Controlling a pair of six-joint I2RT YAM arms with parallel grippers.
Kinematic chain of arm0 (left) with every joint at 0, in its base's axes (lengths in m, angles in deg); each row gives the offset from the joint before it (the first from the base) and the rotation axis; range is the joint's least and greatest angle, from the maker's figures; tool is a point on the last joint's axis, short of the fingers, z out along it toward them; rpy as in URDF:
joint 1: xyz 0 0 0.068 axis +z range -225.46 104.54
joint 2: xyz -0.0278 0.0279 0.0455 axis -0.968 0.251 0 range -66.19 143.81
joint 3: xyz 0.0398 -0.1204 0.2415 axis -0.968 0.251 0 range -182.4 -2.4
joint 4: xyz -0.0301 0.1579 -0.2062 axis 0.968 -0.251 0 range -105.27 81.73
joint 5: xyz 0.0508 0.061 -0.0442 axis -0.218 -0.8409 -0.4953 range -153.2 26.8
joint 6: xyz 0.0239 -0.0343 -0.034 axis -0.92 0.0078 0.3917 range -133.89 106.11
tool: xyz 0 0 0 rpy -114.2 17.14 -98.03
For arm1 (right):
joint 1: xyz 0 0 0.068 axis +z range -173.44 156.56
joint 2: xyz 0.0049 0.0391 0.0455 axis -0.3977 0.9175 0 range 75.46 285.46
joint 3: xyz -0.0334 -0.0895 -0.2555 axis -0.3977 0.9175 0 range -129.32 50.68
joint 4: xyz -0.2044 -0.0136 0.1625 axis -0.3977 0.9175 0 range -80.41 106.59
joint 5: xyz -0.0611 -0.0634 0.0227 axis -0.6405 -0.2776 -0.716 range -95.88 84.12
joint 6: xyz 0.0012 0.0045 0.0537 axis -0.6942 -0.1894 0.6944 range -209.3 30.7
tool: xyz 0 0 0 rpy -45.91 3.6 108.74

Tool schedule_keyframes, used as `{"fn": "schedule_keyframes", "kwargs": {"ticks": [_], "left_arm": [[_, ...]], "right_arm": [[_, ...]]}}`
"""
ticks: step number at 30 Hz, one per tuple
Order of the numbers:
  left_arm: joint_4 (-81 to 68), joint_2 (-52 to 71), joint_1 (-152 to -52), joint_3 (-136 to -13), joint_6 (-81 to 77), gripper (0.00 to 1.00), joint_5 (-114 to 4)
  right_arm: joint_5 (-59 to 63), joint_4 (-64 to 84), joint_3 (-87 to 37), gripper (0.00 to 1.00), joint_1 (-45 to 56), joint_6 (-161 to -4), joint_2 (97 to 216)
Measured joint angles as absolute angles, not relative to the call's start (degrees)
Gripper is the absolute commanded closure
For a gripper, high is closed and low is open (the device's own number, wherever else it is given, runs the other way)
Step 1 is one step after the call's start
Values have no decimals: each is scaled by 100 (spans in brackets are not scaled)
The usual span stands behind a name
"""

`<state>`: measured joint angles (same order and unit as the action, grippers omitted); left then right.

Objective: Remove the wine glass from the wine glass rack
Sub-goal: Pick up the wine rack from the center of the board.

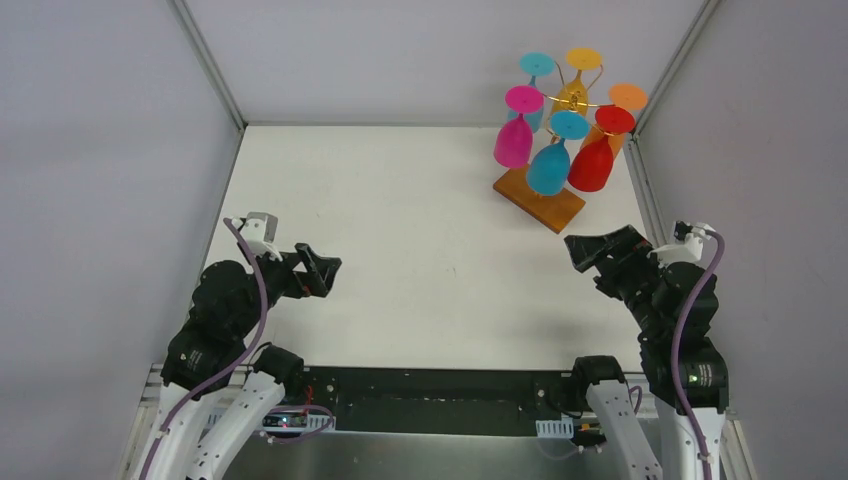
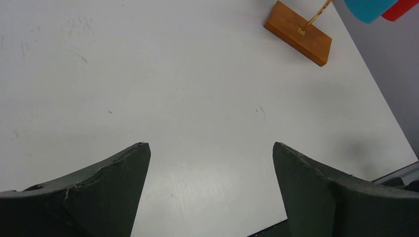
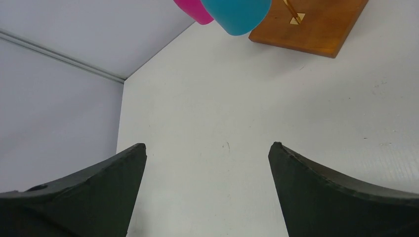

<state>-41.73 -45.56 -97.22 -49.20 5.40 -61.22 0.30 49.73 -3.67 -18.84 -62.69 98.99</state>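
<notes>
Rack: the wine glass rack (image 1: pixel 573 96) stands on the table's far right corner, close to the right wall; its gold wire stem rises from a brown wooden base (image 1: pixel 540 198) that sits at an angle to the table edges.
Glasses on rack: six wine glasses hang upside down from the arms, with their round feet on top.
Near row: pink glass (image 1: pixel 512 145) on the left, teal glass (image 1: pixel 548 168) in the middle, red glass (image 1: pixel 591 165) on the right; their bowls hang above the base and do not touch it.
Far row: a second teal foot (image 1: pixel 537 64), a yellow foot (image 1: pixel 583 58) and an orange foot (image 1: pixel 627 96); the bowls under them are mostly hidden.
Table: white table (image 1: pixel 420 250), with faint scuffs.
Left gripper: the left gripper (image 1: pixel 325 270) is near left, above the table and well apart from the rack; its jaws are spread wide and nothing is between them.
Left wrist view: the dark fingers (image 2: pixel 118 182) frame bare table; the base is at far right, with the teal and red bowl rims cut by the top edge.
Right gripper: the right gripper (image 1: pixel 585 255) is near right, just near of the base and not touching it; its jaws are spread wide and hold nothing.
Right wrist view: the pink and teal bowls hang at the top edge, with the base beside them on the right.
</notes>
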Motion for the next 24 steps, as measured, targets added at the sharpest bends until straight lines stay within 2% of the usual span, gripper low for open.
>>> {"fn": "schedule_keyframes", "kwargs": {"ticks": [22, 24], "left_arm": [[-4022, -4209, -9724, -4774, 500, 1, -6203], [-4037, -4259, -9722, -4750, 500, 1, -6264]], "right_arm": [[192, 5485, -2004, 1, -1881, -6733, 11317], [202, 5439, -2247, 4, -1881, -6748, 11508]]}}
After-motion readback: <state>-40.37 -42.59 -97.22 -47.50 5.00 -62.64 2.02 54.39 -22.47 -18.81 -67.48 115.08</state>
